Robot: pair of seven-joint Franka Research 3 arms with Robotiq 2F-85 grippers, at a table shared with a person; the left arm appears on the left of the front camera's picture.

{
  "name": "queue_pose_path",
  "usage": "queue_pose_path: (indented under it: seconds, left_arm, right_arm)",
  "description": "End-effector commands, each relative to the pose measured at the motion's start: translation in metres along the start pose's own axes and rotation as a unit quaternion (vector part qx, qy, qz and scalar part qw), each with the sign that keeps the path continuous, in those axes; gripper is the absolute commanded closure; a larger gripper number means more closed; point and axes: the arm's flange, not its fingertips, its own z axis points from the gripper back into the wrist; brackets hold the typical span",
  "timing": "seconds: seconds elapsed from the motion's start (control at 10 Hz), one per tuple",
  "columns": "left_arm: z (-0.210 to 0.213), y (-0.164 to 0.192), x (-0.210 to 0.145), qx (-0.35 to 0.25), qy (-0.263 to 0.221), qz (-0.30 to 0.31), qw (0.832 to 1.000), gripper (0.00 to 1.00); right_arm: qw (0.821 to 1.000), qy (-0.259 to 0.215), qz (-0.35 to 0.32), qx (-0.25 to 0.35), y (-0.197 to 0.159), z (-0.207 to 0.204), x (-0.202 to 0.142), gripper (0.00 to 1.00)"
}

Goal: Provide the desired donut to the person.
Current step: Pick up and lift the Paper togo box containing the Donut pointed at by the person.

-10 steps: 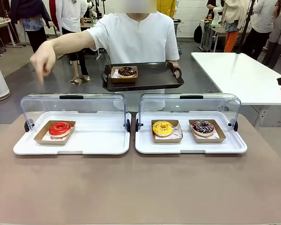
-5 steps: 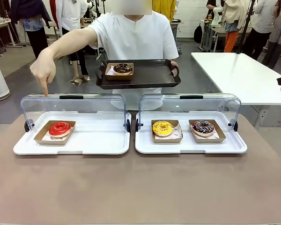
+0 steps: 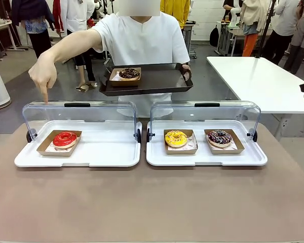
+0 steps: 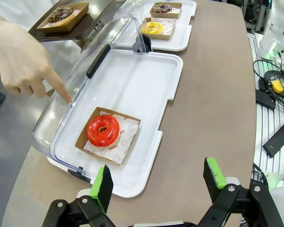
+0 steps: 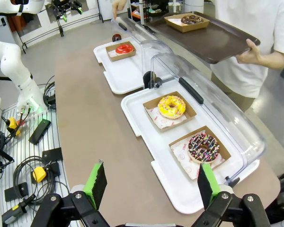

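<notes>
The person [image 3: 142, 40] in a white shirt stands across the table, one hand [image 3: 43, 76] pointing a finger down at the clear lid over the red donut [image 3: 65, 138]. That donut [image 4: 103, 130] lies in a cardboard tray in the left white case. The right case holds a yellow donut [image 3: 176, 137] and a chocolate sprinkled donut [image 3: 220, 136]. The person's other hand holds a dark tray [image 3: 162, 81] with a chocolate donut [image 3: 128, 73] on it. My left gripper [image 4: 158, 179] hangs open above the table's near edge, short of the red donut. My right gripper [image 5: 151, 182] is open and empty too.
Both white cases [image 3: 116, 152] [image 3: 253, 157] have clear lids swung up at the back. Brown tabletop [image 3: 152, 202] stretches in front of them. A white table [image 3: 258, 76] stands at the far right. Cables and small devices [image 5: 33, 156] lie beside the table.
The person's pointing hand has come down and in, its finger now at the left case's lid. The dark tray has risen a little and shifted left.
</notes>
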Motion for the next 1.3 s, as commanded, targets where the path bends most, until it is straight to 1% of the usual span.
queue_pose_path:
  seconds: [0.0, 0.1, 0.2, 0.3, 0.4, 0.5, 0.6, 0.7, 0.8, 1.0, 1.1, 1.2]
  left_arm:
    - [0.0, 0.006, 0.007, -0.026, 0.043, -0.011, 0.999, 0.0]
    - [-0.004, 0.015, 0.021, -0.025, 0.083, -0.027, 0.996, 0.0]
    - [-0.014, 0.021, 0.036, -0.037, 0.138, -0.05, 0.989, 0.0]
    - [-0.034, 0.024, 0.051, -0.054, 0.214, -0.082, 0.972, 0.0]
    - [-0.06, 0.025, 0.065, -0.052, 0.259, -0.113, 0.958, 0.0]
    - [-0.089, 0.019, 0.075, -0.062, 0.29, -0.147, 0.944, 0.0]
    - [-0.121, 0.013, 0.077, -0.067, 0.329, -0.178, 0.925, 0.0]
    - [-0.157, 0.008, 0.073, -0.061, 0.365, -0.224, 0.902, 0.0]
    - [-0.18, 0.002, 0.069, -0.073, 0.365, -0.241, 0.896, 0.0]
    - [-0.209, 0.003, 0.058, -0.088, 0.37, -0.254, 0.889, 0.0]
    - [-0.221, 0.008, 0.053, -0.09, 0.373, -0.255, 0.887, 0.0]
    - [-0.231, 0.015, 0.047, -0.098, 0.369, -0.249, 0.89, 0.0]
  right_arm:
    - [1.0, -0.012, 0.004, 0.002, -0.001, -0.002, 0.0, 0.0]
    - [1.0, -0.012, 0.004, 0.002, -0.001, -0.002, 0.0, 0.0]
    - [1.0, -0.012, 0.004, 0.002, -0.001, -0.002, 0.0, 0.0]
    - [1.0, -0.012, 0.004, 0.002, -0.001, -0.002, 0.0, 0.0]
    - [1.0, -0.012, 0.004, 0.002, -0.001, -0.002, 0.0, 0.0]
    - [1.0, -0.012, 0.004, 0.002, -0.001, -0.002, 0.0, 0.0]
    - [1.0, -0.012, 0.004, 0.002, -0.001, -0.002, 0.0, 0.0]
    - [1.0, -0.012, 0.004, 0.002, -0.001, -0.002, 0.0, 0.0]
    - [1.0, -0.012, 0.004, 0.002, -0.001, -0.002, 0.0, 0.0]
    - [1.0, -0.012, 0.004, 0.002, -0.001, -0.002, 0.0, 0.0]
    - [1.0, -0.012, 0.004, 0.002, -0.001, -0.002, 0.0, 0.0]
    - [1.0, -0.012, 0.004, 0.002, -0.001, -0.002, 0.0, 0.0]
